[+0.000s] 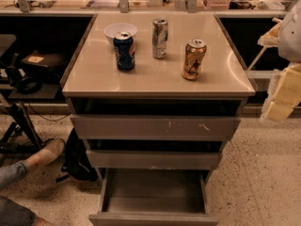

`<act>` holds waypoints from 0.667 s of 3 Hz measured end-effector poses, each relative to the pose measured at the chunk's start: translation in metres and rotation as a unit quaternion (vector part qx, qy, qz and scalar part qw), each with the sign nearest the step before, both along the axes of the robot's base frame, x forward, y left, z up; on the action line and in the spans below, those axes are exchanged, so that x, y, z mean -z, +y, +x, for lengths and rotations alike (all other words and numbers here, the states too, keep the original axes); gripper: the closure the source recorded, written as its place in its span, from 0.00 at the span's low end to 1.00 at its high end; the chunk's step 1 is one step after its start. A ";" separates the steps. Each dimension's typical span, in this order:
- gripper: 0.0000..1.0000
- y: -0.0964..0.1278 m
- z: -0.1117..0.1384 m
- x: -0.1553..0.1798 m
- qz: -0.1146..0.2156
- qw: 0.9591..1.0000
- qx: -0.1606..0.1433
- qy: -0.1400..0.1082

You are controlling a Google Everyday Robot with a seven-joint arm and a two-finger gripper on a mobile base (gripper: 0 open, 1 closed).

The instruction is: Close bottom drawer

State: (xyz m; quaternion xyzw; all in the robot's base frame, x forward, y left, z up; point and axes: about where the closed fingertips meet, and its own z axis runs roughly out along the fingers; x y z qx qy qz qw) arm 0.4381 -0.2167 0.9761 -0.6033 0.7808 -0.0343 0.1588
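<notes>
The bottom drawer (153, 219) is the lowest and narrowest of three grey-brown drawers in the cabinet at the centre of the camera view. It is pulled far out toward me, and its shallow grey box (153, 192) shows empty. Above it sit the mid-width plain drawer (153, 159) and the widest drawer (155, 126) with pale scratch marks, both only slightly out. My gripper (282, 98) shows as pale yellow and white parts at the right edge, level with the cabinet top, well above and to the right of the bottom drawer.
On the cabinet top (155, 81) stand a blue can (124, 51), a silver can (160, 38), a gold can (194, 59) and a white bowl (120, 31). A person's leg and shoe (44, 152) and a black bag (77, 159) lie on the speckled floor to the left.
</notes>
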 end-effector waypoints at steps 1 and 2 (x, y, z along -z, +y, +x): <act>0.00 0.000 0.000 0.000 0.000 1.000 0.000 0.000; 0.00 0.006 -0.014 0.020 0.013 1.000 -0.006 -0.005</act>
